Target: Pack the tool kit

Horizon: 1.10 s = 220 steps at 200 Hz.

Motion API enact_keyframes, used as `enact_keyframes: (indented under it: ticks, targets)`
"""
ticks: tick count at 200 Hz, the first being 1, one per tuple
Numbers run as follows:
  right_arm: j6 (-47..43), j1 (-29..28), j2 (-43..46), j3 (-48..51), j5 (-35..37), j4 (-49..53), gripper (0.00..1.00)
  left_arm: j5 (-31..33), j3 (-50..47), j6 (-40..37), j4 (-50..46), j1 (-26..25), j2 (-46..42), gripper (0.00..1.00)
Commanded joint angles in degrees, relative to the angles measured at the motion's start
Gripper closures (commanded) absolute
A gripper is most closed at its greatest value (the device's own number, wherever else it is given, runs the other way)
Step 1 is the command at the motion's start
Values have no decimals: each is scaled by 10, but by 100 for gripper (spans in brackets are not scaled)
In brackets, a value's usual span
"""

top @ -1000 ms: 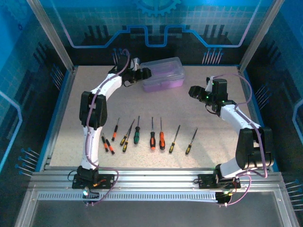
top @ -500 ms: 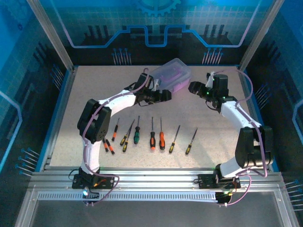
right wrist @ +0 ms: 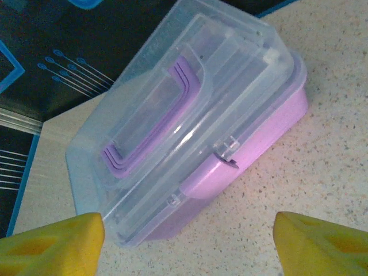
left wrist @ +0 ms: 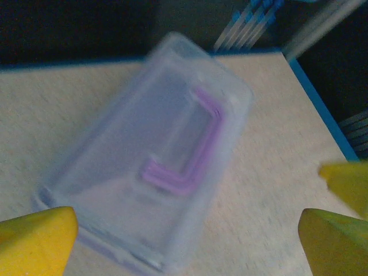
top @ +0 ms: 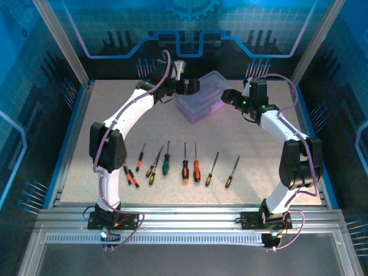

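The tool kit case (top: pixel 202 95) lies at the back middle of the table with its clear lid down and its purple latch (right wrist: pixel 215 175) fastened. Its purple handle (right wrist: pixel 150 129) lies flat on the lid. My left gripper (top: pixel 192 86) hovers open at the case's back left side, the blurred case (left wrist: pixel 149 167) lying between and beyond its yellow fingertips (left wrist: pixel 37 241). Just right of the case, my right gripper (top: pixel 227 96) is open, its fingertips (right wrist: pixel 49 244) wide apart with the latch side of the case ahead. Several screwdrivers lie in a row, among them a green one (top: pixel 165 164) and an orange one (top: pixel 196 169).
The screwdriver row spans the table's middle, from small orange-black ones (top: pixel 131 176) at the left to a yellow-black one (top: pixel 232 172) at the right. Blue edging (top: pixel 80 109) and the enclosure frame bound the table. Bare tabletop (top: pixel 253 149) lies between the case and the row.
My left arm swung from the front of the case round to its back left. The case shifted left and turned. My right gripper moved left, closer to the case.
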<state>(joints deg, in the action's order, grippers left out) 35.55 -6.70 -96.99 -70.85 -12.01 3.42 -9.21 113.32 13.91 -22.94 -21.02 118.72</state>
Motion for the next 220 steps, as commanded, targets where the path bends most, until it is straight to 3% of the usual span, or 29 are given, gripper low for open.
enact_keyframes:
  ticks: [1, 57, 98, 130, 220]
  targets:
    - [-13, -2, 3, 19, 10, 15, 20, 36, 56, -40, -51, 16, 75, 1]
    - [-43, 5, -16, 11, -14, 34, 17, 32, 121, -63, -8, 21, 170, 1]
    - [-44, 6, -31, 10, -26, 30, 16, 19, 140, -80, -50, 11, 202, 3]
    - [-36, 5, -46, 6, -36, 22, 16, -39, 94, -62, -58, 4, 174, 13]
    - [-37, -16, -125, -109, -31, 64, 19, -76, -100, -19, -18, -64, 43, 18]
